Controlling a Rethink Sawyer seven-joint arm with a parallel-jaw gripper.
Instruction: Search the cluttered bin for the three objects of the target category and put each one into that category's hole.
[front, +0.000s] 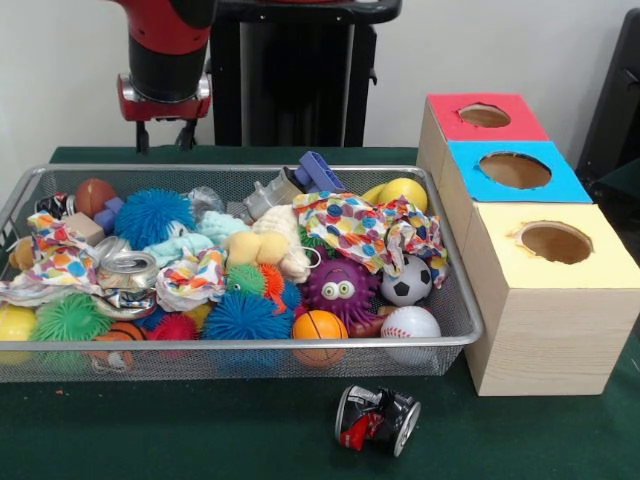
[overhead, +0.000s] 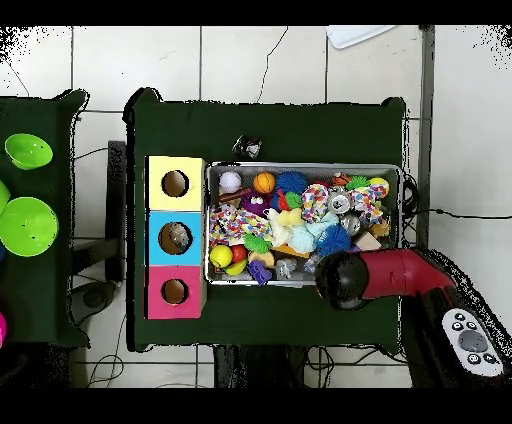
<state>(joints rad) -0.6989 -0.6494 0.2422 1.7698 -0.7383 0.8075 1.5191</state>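
Observation:
The wire mesh bin (front: 455, 300) is packed with toys; it also shows in the overhead view (overhead: 402, 200). A crumpled see-through bottle (front: 205, 200) lies near the far rim beside a blue spiky ball. A second greyish crumpled bottle (front: 268, 196) lies next to a blue toy. A third bottle shows in the blue-topped hole. The red-topped hole (front: 484, 115) is the farthest on the box at the right; it also shows in the overhead view (overhead: 174, 291). My gripper (front: 165, 138) hangs open and empty above the bin's far left rim. In the overhead view the arm (overhead: 345, 278) hides it.
Blue-topped hole (front: 514, 170) and yellow-topped hole (front: 555, 242) sit nearer on the same box. A crushed can (front: 377, 418) lies on the green cloth in front of the bin. Polka-dot paper wads (front: 370, 225), cans (front: 130, 270) and balls fill the bin. Green bowls (overhead: 27, 225) stand on a side table.

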